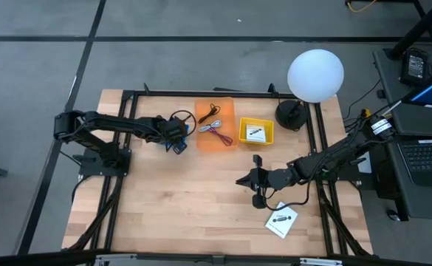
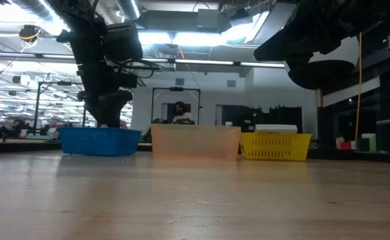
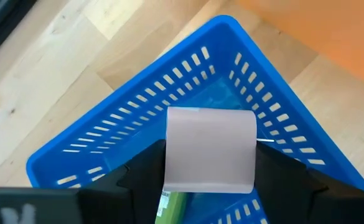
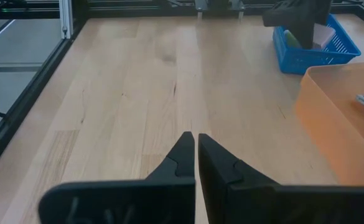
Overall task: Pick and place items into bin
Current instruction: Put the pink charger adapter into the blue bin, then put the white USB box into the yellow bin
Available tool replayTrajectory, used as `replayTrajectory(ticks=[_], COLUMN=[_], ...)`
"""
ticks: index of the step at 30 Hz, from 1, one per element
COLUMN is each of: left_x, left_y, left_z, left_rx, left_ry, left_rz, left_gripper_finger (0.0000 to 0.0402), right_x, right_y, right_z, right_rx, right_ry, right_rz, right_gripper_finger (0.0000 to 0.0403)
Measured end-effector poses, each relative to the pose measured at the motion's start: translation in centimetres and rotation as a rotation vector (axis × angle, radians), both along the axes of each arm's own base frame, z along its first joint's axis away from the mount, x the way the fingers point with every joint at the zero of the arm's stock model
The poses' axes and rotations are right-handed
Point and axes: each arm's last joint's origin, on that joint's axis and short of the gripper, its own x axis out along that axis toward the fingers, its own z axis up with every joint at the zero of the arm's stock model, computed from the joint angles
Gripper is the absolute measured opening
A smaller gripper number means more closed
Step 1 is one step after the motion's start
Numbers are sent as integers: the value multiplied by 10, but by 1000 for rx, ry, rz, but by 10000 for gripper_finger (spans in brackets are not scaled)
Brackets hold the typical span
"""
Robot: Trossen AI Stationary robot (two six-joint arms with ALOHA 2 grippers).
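Note:
My left gripper (image 3: 210, 186) is over the blue bin (image 3: 107, 143), partly open around a pale pink block (image 3: 210, 146). A green piece (image 3: 172, 205) shows just under the block. In the high view this gripper (image 1: 177, 139) covers the blue bin (image 1: 180, 146). The orange bin (image 1: 216, 125) holds black and reddish cables (image 1: 217, 130). One white card (image 1: 255, 133) lies in the yellow bin (image 1: 256, 131), and another white card (image 1: 282, 220) lies flat on the table. My right gripper (image 4: 196, 149) is shut and empty, above bare wood right of the table's middle (image 1: 249, 179). My left gripper has the pale pink block (image 3: 169, 155) between its two fingers (image 3: 141, 180), one on each side face. The fingers come from above, pointing down into the blue bin. The block sits upright inside the bin's walls; whether it touches the bin's floor cannot be told.
A lamp with a white globe (image 1: 315, 74) and a black base (image 1: 289, 114) stands at the far right corner. The three bins line the far side (image 2: 195, 143). Bare wood fills the table's middle and near side. A person (image 2: 179, 113) sits in the room behind.

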Motion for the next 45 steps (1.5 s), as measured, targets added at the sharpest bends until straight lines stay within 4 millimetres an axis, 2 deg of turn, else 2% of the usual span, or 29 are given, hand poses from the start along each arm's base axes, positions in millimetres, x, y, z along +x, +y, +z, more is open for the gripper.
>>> replayTrajectory(ticks=[15, 19, 23, 27, 36, 40, 45], left_x=[0, 1, 3, 2, -14, -20, -16], left_y=[0, -1, -1, -6, -33, -43, -55], left_z=[0, 1, 12, 33, 78, 90, 101], left_rx=[-3, -31, -37, -16, 100, 144, 189], left_ry=[0, 15, -3, -73, -237, -282, -370], left_rz=[-2, -70, -122, -171, -337, -429, -538], left_gripper_finger=[232, 232, 232, 227, 157, 115, 60], right_x=[0, 0, 0, 0, 6, 9, 9], right_y=[0, 0, 0, 0, -4, -9, -13], right_z=[0, 0, 0, -2, -16, -16, -17], right_rx=[0, 0, -1, -5, -32, -31, -12], right_ry=[0, 1, 1, 12, 64, 62, 71], right_rz=[0, 0, 0, 0, -20, -41, -65], right_gripper_finger=[4, 4, 4, 4, 4, 4, 4])
